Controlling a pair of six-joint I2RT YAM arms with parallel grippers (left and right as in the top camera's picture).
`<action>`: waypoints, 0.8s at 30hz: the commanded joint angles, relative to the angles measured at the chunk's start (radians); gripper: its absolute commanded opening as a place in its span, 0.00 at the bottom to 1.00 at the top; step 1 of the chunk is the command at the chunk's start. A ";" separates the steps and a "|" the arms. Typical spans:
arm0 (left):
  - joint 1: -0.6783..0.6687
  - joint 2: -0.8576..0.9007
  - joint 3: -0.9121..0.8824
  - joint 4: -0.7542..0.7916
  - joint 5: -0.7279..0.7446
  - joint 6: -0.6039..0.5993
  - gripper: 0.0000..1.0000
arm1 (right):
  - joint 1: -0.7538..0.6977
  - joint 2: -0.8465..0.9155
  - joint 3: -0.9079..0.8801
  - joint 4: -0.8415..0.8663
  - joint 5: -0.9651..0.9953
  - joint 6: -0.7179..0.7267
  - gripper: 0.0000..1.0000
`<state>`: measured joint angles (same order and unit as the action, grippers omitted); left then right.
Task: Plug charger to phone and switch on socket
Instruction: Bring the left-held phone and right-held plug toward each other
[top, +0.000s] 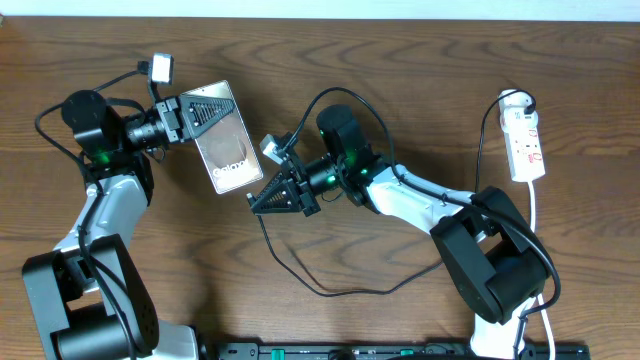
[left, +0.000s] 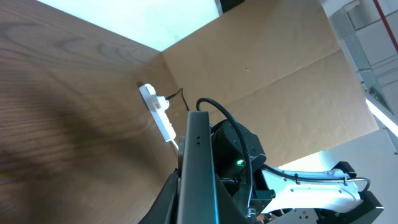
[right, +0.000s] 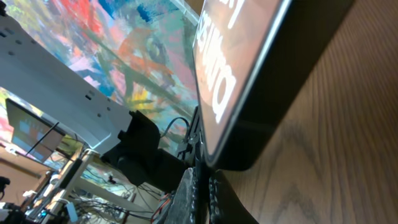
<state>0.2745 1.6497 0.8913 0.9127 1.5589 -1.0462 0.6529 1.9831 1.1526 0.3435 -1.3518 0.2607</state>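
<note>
The bronze-brown phone (top: 232, 160) is lifted off the table, and my left gripper (top: 225, 110) is shut on its upper end. In the left wrist view the phone (left: 198, 155) shows edge-on between the jaws. My right gripper (top: 256, 200) sits right at the phone's lower end, shut on the charger plug (right: 200, 169). The plug tip is just short of the bottom edge of the phone (right: 249, 62). The charger cable (top: 300, 275) loops across the table towards the right arm. The white socket (top: 526, 142) lies at the far right, well away from both grippers.
The socket (left: 158, 112) also shows in the left wrist view, with the right arm (left: 236, 149) in front of it. The socket's white cord (top: 535, 215) runs down the right side past the right arm's base (top: 495, 265). A black bar (top: 400, 352) lies along the front edge.
</note>
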 joint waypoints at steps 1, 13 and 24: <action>-0.001 -0.004 0.000 0.005 0.012 0.006 0.07 | -0.003 -0.008 0.005 0.009 0.008 0.004 0.01; -0.001 -0.004 0.000 0.005 0.012 0.026 0.07 | -0.003 -0.008 0.005 0.092 0.007 0.065 0.01; -0.034 -0.004 0.000 0.005 0.011 0.033 0.07 | -0.001 -0.008 0.005 0.094 0.026 0.092 0.01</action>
<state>0.2512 1.6497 0.8913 0.9127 1.5589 -1.0286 0.6529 1.9831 1.1522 0.4324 -1.3300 0.3344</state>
